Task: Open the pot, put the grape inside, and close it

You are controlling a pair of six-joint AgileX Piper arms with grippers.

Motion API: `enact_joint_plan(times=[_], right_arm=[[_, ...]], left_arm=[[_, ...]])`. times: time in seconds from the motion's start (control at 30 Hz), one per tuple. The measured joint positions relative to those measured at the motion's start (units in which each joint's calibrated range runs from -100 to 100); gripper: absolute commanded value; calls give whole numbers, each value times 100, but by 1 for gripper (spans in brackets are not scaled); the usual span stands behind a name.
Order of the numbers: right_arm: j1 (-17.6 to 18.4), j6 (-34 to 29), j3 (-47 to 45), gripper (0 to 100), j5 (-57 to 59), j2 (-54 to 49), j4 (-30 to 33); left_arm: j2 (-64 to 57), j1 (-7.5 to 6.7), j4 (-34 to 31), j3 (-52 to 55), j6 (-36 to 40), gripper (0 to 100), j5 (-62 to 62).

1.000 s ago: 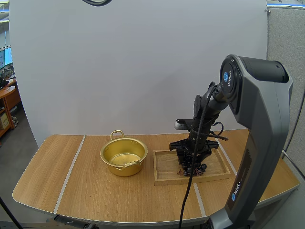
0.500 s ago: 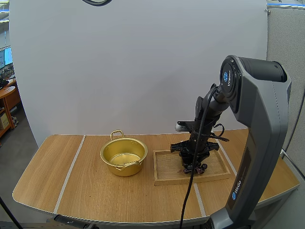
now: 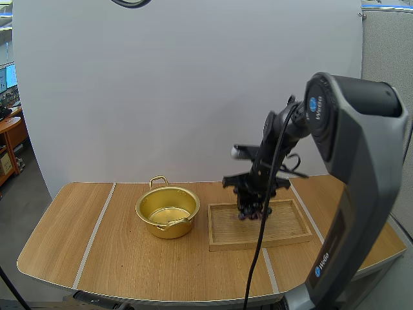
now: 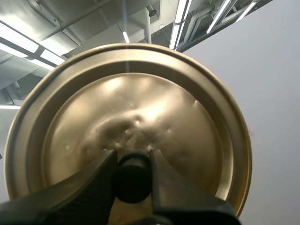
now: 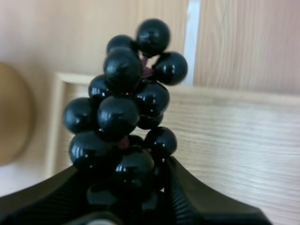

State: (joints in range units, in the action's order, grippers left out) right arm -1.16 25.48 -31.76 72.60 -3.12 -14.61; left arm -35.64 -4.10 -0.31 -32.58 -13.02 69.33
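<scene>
One grape bunch (image 5: 124, 108), clamped in the right gripper (image 5: 126, 185), hangs right of the open pot (image 3: 158, 227); left gripper (image 4: 132, 161) grips the lid (image 4: 140, 103).

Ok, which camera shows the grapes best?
The right wrist view: the grapes sit close up, pinched in the right gripper. The high view shows them as a small dark clump over the wooden tray. The left wrist view faces the lid.

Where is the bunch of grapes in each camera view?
High view: grapes hang from right gripper above the wooden tray.
Right wrist view: pinched in that gripper, over the tray's edge.
Left wrist view: left gripper holds the lid.
Shared landmark: wooden tray.
</scene>
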Motion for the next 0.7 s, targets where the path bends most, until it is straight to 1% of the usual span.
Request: enact_joint_plan(times=[0.13, 0.33, 0.4, 0.47, 0.7], right_arm=[[7, 37, 250, 0, 300, -387, -42], [145, 112, 544, 0, 941, -1055, -53], [260, 111, 700, 0, 1208, -1361, -65], [515, 123, 886, 0, 1423, -1669, -73], [760, 123, 1032, 0, 1542, -1767, -77]], left_arm=[[0, 0, 0, 0, 0, 0, 0], [0, 0, 0, 0, 0, 0, 0], [0, 0, 0, 0, 0, 0, 0], [0, 0, 0, 0, 0, 0, 0], [0, 0, 0, 0, 0, 0, 0]])
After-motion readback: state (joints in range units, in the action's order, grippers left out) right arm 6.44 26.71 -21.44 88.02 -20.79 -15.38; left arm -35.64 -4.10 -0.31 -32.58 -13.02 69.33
